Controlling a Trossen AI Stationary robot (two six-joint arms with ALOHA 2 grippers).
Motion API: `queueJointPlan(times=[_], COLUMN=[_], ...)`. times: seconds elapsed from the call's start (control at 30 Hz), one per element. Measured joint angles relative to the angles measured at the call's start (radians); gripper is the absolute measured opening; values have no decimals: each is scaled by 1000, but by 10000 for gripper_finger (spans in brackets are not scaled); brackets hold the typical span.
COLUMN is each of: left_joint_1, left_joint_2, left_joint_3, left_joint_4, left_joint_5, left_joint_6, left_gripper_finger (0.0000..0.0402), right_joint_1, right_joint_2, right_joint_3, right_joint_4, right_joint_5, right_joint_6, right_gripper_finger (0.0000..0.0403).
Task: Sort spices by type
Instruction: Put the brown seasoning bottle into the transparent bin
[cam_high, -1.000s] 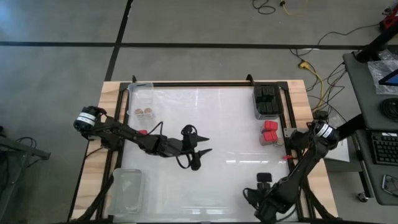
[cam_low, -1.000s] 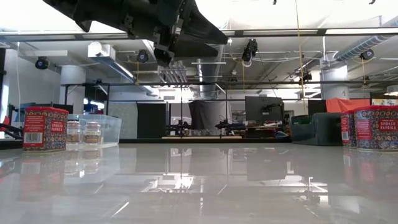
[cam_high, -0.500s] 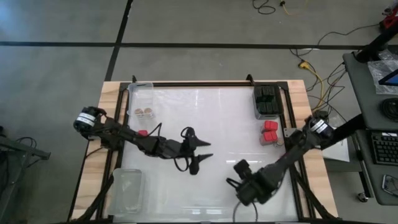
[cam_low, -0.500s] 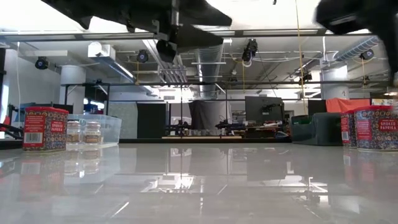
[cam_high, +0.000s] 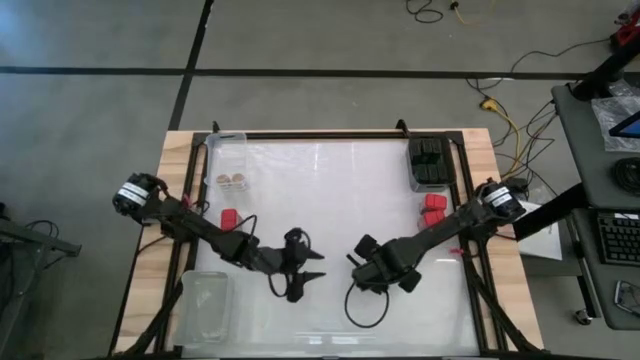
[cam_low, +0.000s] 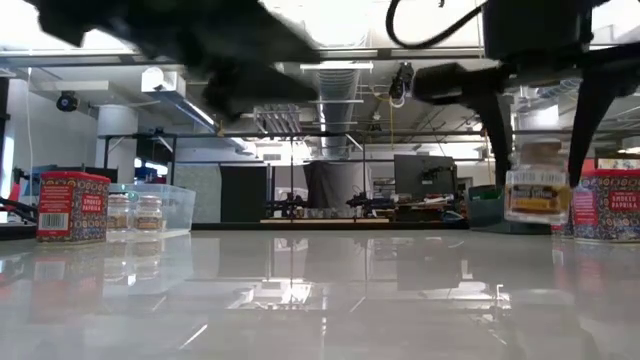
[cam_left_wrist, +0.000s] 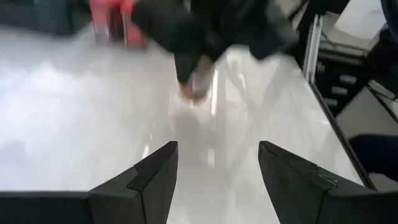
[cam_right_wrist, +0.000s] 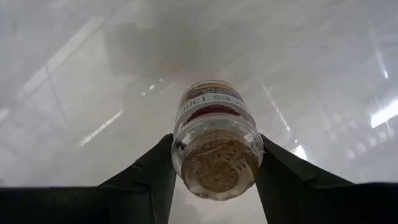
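Observation:
A round glass jar with a tan cork top (cam_right_wrist: 216, 140) sits between the fingers of my right gripper (cam_low: 540, 180), which is shut on it over the table's middle (cam_high: 365, 272). My left gripper (cam_high: 305, 280) hangs open just to the left of it, touching nothing; its fingers (cam_left_wrist: 214, 168) point toward the jar (cam_left_wrist: 196, 84). Two more tan-topped jars (cam_high: 233, 180) stand in the far-left clear tray. One red tin (cam_high: 228, 215) stands at the left, two red tins (cam_high: 433, 210) at the right, and black boxes (cam_high: 428, 160) fill the far-right tray. My right gripper pinches the jar between its two fingers (cam_right_wrist: 152, 171), on opposite sides of the glass shoulder just under the cork top (cam_right_wrist: 181, 149). The fingers come from above, pointing down. The jar (cam_low: 540, 185) hangs upright and lifted clear of the table.
A clear tray (cam_high: 205, 305) sits at the near-left corner. In the low view the red tin (cam_low: 72, 206) and the tray with jars (cam_low: 135, 212) stand at the left, another red tin (cam_low: 610, 205) at the right. Bare white table surface (cam_high: 330, 190) lies between them.
My right arm has swung from the table's near-right corner toward the middle, and its gripper with the jar has come into the low view. My left gripper has moved a little toward the near edge and stayed open.

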Motion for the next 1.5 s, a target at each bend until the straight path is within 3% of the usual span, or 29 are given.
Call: queueJointPlan(times=[0.17,0.4,0.8,1.0,1.27,1.4,1.5], left_joint_1=[-53,-146,-210,-211,-144,-88,-52], left_joint_2=[-45,-115,-117,-117,-117,-117,-106], left_joint_3=[-49,-67,-70,-67,-67,-46,-5], left_joint_4=[-56,-66,-66,-68,-63,-75,-87], left_joint_5=[-1,-27,-59,-52,-67,-25,-43], left_joint_6=[-115,-152,-244,-244,-295,-246,-118], left_gripper_finger=[207,207,207,207,207,209,221], right_joint_1=[-3,-39,-161,-164,-146,-120,-74], right_joint_2=[42,91,106,106,54,-16,-83], right_joint_3=[0,21,34,34,33,33,30], right_joint_4=[61,117,280,316,318,278,225], right_joint_5=[38,83,109,104,133,200,200], right_joint_6=[-136,-270,-509,-516,-477,-325,-155], right_gripper_finger=[184,177,187,203,270,300,317])
